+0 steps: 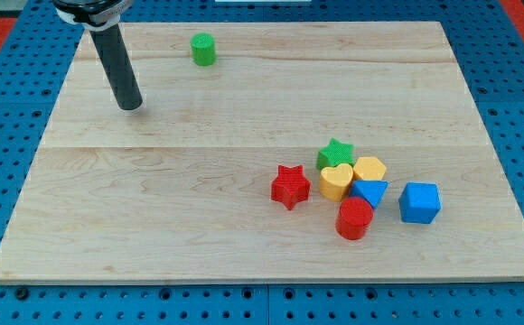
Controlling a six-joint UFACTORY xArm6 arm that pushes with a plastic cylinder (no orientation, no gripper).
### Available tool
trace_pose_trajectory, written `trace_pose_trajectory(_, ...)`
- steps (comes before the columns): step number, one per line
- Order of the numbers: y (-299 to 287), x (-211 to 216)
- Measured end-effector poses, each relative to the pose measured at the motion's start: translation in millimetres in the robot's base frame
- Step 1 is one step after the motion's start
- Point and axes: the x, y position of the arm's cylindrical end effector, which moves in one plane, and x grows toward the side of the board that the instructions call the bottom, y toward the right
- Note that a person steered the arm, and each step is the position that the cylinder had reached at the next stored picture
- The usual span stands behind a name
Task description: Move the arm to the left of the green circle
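A green circle block (204,49) stands alone near the view's top, left of centre, on the wooden board (199,181). My tip (131,105) rests on the board to the lower left of the green circle, about one rod length away and not touching it. The dark rod rises from the tip toward the view's top left.
A cluster sits at the view's lower right: a red star (290,186), a green star (336,153), a yellow heart (336,181), a yellow block (369,169), a blue triangle-like block (369,192), a red cylinder (354,218) and a blue cube (419,202).
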Motion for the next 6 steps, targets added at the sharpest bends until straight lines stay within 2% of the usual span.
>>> trace_pose_trajectory(2, 0, -1)
trace_pose_trajectory(3, -37, 10)
trace_pose_trajectory(4, -63, -16)
trace_pose_trajectory(5, -30, -88)
trace_pose_trajectory(6, 3, -129)
